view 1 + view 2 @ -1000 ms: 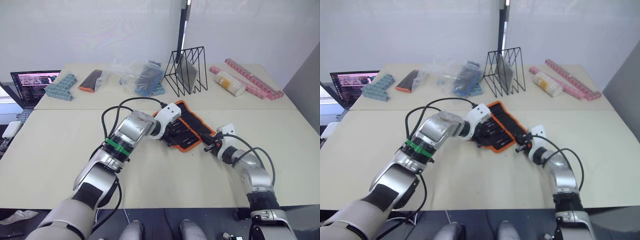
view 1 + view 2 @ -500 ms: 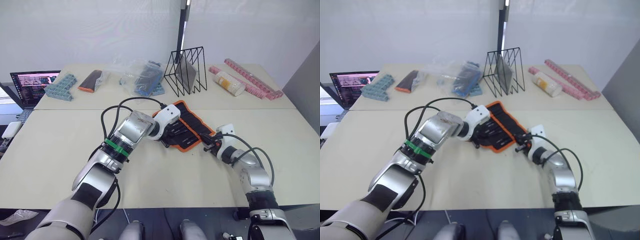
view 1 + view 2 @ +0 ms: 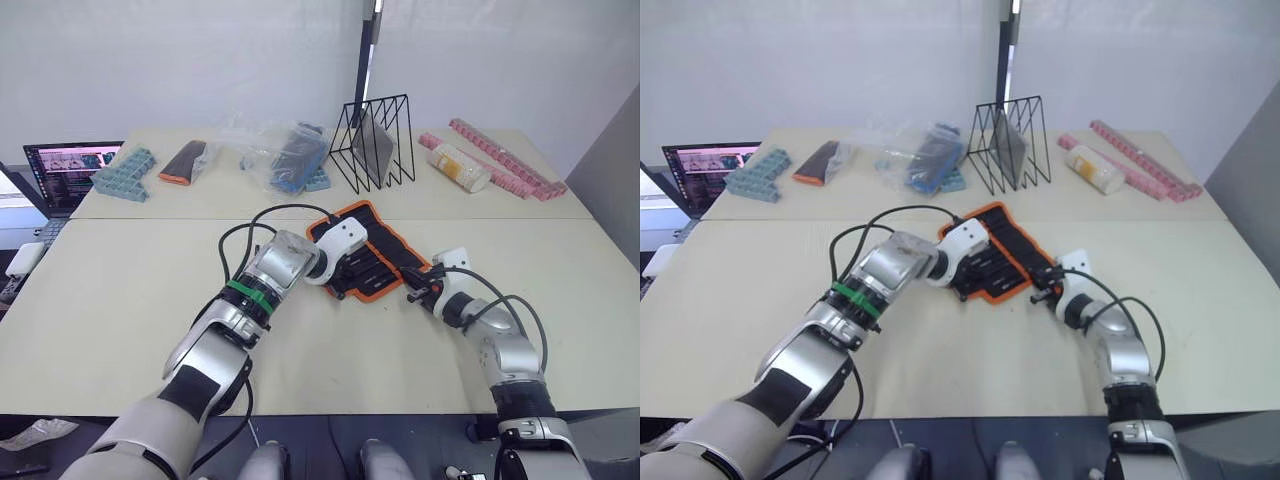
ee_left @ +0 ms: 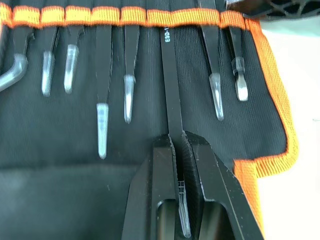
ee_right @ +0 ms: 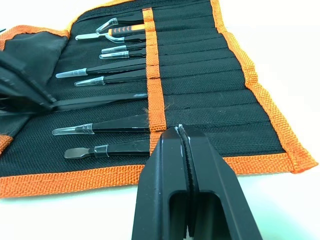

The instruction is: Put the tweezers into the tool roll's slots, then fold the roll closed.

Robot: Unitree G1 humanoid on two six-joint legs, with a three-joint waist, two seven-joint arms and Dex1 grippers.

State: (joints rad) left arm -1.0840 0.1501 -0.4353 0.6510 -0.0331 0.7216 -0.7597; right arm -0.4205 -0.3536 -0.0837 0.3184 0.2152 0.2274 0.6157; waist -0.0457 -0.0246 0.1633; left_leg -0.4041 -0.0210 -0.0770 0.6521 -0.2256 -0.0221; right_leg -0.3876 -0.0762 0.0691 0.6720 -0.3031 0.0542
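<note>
The tool roll (image 3: 378,252) lies unrolled mid-table, black with orange edging. Several tweezers (image 4: 102,90) with clear tip caps sit in its slots (image 5: 200,65) under the orange band. My left gripper (image 4: 176,150) is over the roll's inner face, shut on one slim black tweezer (image 4: 169,75) whose far end reaches the orange band. In the eye view the left gripper (image 3: 335,280) is at the roll's near-left side. My right gripper (image 5: 182,134) is shut, its tips resting at the roll's orange band near the right edge (image 3: 415,293).
A black wire rack (image 3: 375,140) stands behind the roll. A plastic bag of items (image 3: 280,150), an orange-tipped dark case (image 3: 183,160), a grey-blue tray (image 3: 122,172) and a laptop (image 3: 65,170) are at the back left. Pink strips (image 3: 505,155) and a bottle (image 3: 458,165) lie back right.
My left forearm has swung to the right and nearer, while its gripper stays on the roll holding the tweezer. The right arm has not moved.
</note>
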